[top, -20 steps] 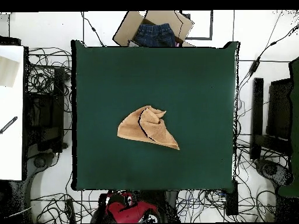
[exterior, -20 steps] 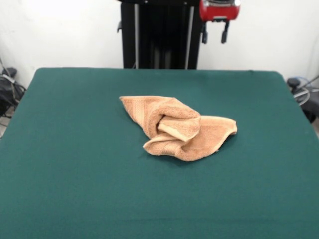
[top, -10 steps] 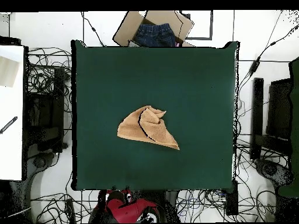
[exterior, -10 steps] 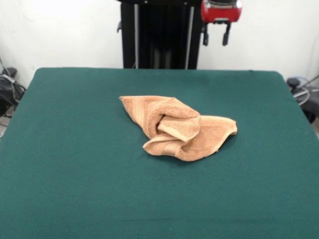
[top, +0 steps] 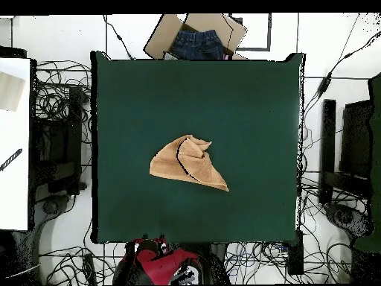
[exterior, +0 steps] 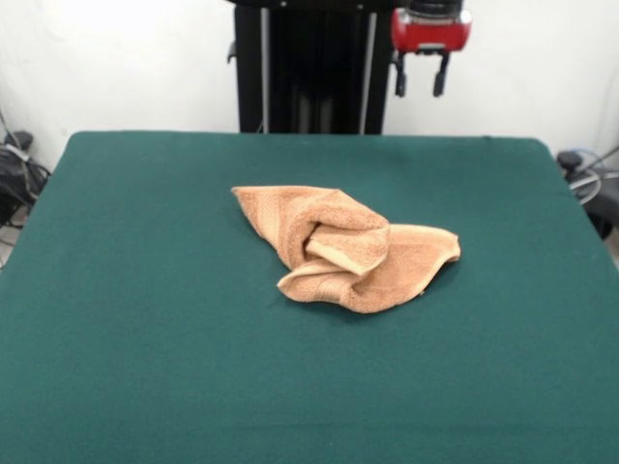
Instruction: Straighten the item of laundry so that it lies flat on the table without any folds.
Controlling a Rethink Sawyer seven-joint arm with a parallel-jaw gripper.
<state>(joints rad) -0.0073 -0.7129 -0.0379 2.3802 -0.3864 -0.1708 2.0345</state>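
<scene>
The towel lies crumpled near the middle of the desk, one flap rolled over its centre. The gripper hangs high over the far edge, well apart from the cloth, jaws parted and empty. The approach seems not yet begun; next it likely must descend to an exposed corner, pinch it, and pull outward.

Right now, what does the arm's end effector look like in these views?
In the front view the end effector has a glossy red housing with a black cap above it and two short black fingers hanging below, with a gap between them. From overhead, the arm shows as a red shell with black parts at the table edge. No markings readable.
</scene>
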